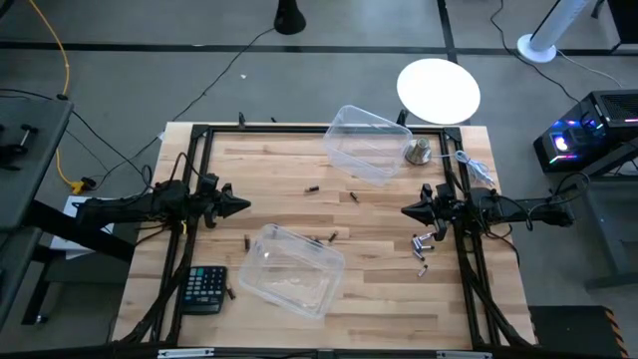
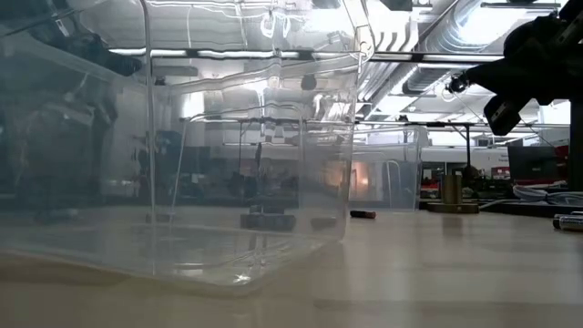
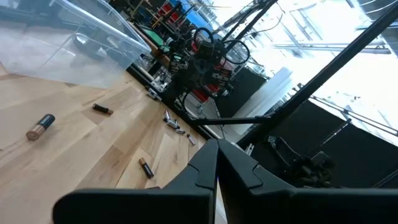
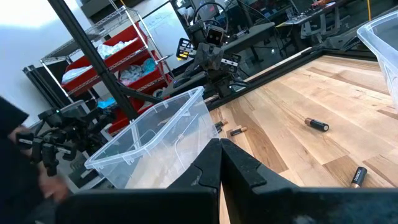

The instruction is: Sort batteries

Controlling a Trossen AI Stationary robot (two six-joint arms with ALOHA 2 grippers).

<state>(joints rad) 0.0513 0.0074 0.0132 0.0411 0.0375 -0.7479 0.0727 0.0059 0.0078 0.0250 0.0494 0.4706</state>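
Barely started: batteries (image 1: 424,245) lie scattered on the table (image 1: 379,214), both bins (image 1: 289,269) look empty, I think. Left gripper (image 1: 239,205) and right gripper (image 1: 409,210) clenched, holding nothing.

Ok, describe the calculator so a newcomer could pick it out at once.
Start at the wooden table, at its near edge on the left arm's side. Beside the nearer clear plastic bin lies the calculator: flat, black and keyed, far larger than the tiny battery beside it.

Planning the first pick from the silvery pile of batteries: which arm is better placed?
Probably the right arm: its pincer hangs shut right beside the silvery batteries, while the left pincer, also shut, waits across the table.
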